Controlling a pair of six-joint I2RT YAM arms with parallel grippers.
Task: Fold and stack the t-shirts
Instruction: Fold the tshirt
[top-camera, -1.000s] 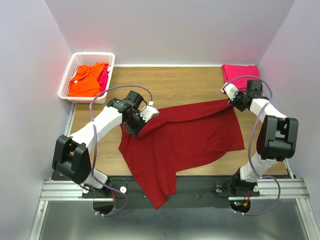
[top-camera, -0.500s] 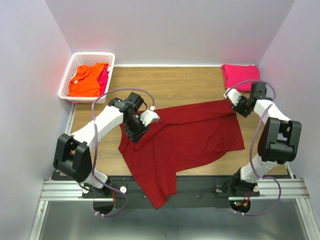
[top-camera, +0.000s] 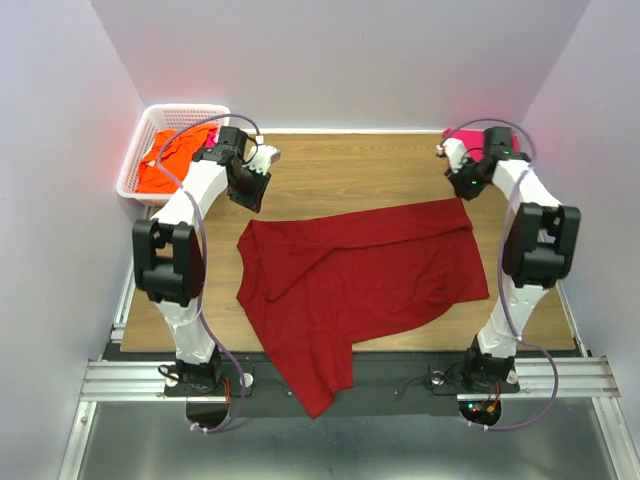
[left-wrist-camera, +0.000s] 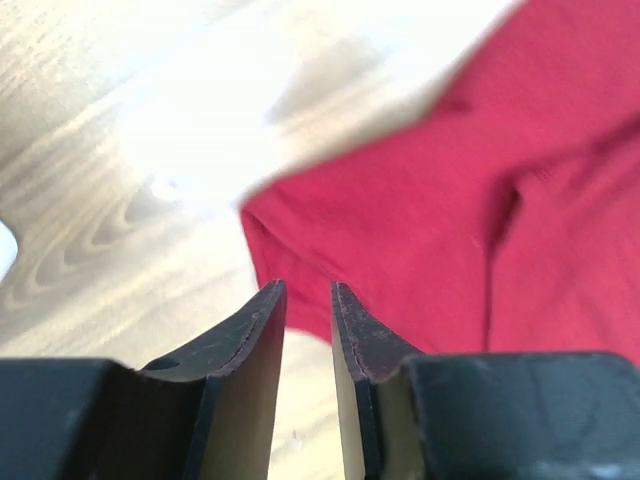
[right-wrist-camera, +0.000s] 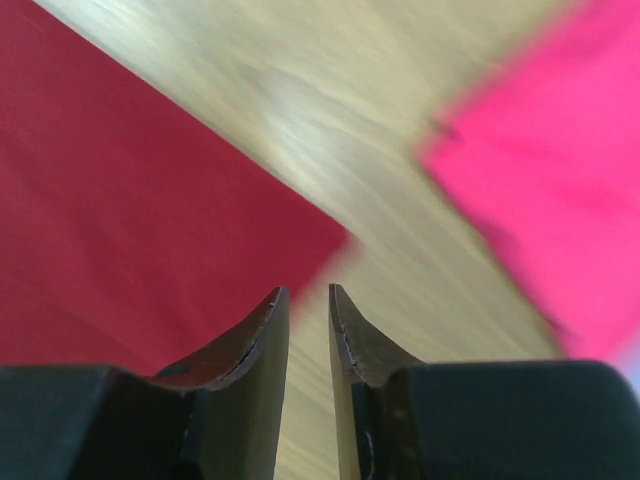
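- Pale walls (top-camera: 340, 60) enclose a wooden table (top-camera: 350, 165) on three sides; both arms are mounted at its near edge.
- White lattice basket (top-camera: 130, 185): stands at the far left corner of the table. It holds a crumpled orange t-shirt (top-camera: 165, 172). The left arm crosses the basket's right side, where pink cloth shows beside the orange t-shirt.
- Left gripper (top-camera: 263, 156): is positioned above bare wood just right of the basket, close to the far left corner of the dark red t-shirt. The left wrist view shows its fingers (left-wrist-camera: 262, 330) standing a narrow gap apart with nothing between them. That view is blurred; a corner of red cloth lies on the wood beyond the tips.
- Dark red t-shirt (top-camera: 370, 270): lies spread out, unfolded, across the middle of the table and is creased in several places. Its near end drapes over the front edge onto the dark base plate (top-camera: 410, 375). Neither gripper touches it.
- Right gripper (top-camera: 446, 151): is positioned over the far right part of the table, just beyond the far right corner of the dark red t-shirt. The right wrist view shows its fingers (right-wrist-camera: 268, 340) slightly parted and empty. Dark red cloth lies to their left, bare wood lies ahead and pink cloth lies to their right.
- Pink t-shirt (top-camera: 508, 138): lies flat at the far right corner of the table, apart from the dark red one. The right arm partly covers it, so its folds cannot be judged.
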